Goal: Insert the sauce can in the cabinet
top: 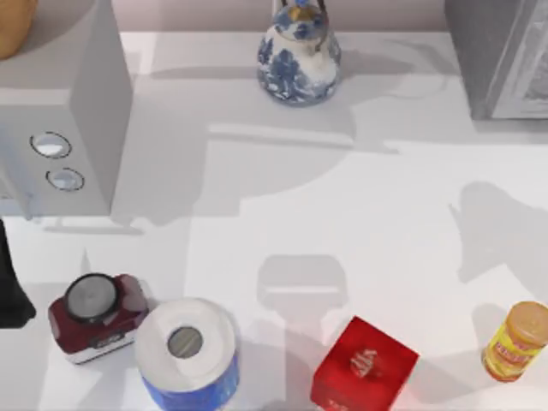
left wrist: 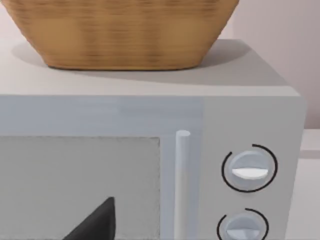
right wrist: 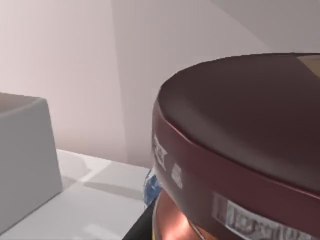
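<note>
Two silver knobs (top: 57, 163) faced me on the pale grey box (top: 81, 103) at the table's (top: 360, 231) far left, with a wicker basket (left wrist: 125, 30) sitting on top of it. My left arm (top: 10, 287) was parked at the left edge just in front of that box. The left wrist view looked straight at the box's front, with a dark tip of the left gripper (left wrist: 95, 224) at the frame's edge, and I could not tell whether it was spread or pressed together. Near the front edge stood a dark red container with a grey lid (top: 94, 315), touching or just beside a white roll with a blue wrapper (top: 187, 353). Further right, a blue-and-white porcelain pot (top: 298, 53) stood at the back, and a red box (top: 364, 366) sat at the front. At the right, a small yellow jar (top: 516, 341) stood near the front edge and the cabinet (top: 501, 56) filled the back corner. The sauce can (right wrist: 240, 145) loomed tilted, very close to the right wrist camera, its maroon top towards me, with the wall and the table behind it. A dark sliver of the right gripper (right wrist: 141, 229) sat beneath it, and I could not tell whether it was pinching the can.
</note>
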